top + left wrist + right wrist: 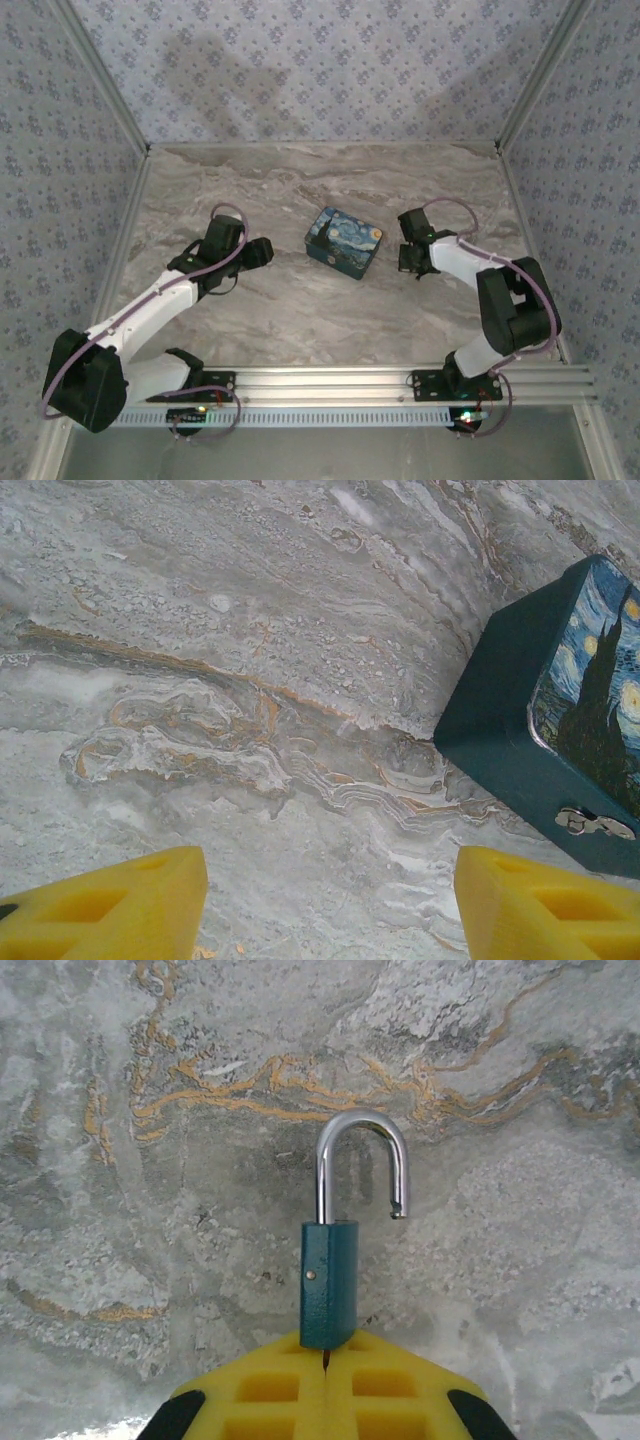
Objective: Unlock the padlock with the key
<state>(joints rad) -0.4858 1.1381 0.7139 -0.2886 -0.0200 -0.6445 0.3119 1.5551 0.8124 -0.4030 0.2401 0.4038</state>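
Your right gripper (325, 1355) is pinching the key in the lower end of the padlock's teal body, with the yellow fingers (270, 1385) pressed together around it. The padlock is pointing straight away from the wrist, just above the marble table (300, 180). Its steel shackle (360, 1155) is standing open: one leg is sitting in the body, while the hooked free end is hanging clear beside it.

Your left gripper (328, 880) is hovering over bare marble with its fingers (130, 905) spread well apart and gripping nothing. To its right a teal box (500, 730) with a painted night-sky lid is resting on the table, and a small metal clasp (595, 825) is showing on its near side.

From above, you are seeing that box lying between the two arms, with the left gripper near its left side and the right gripper near its right, neither touching it.
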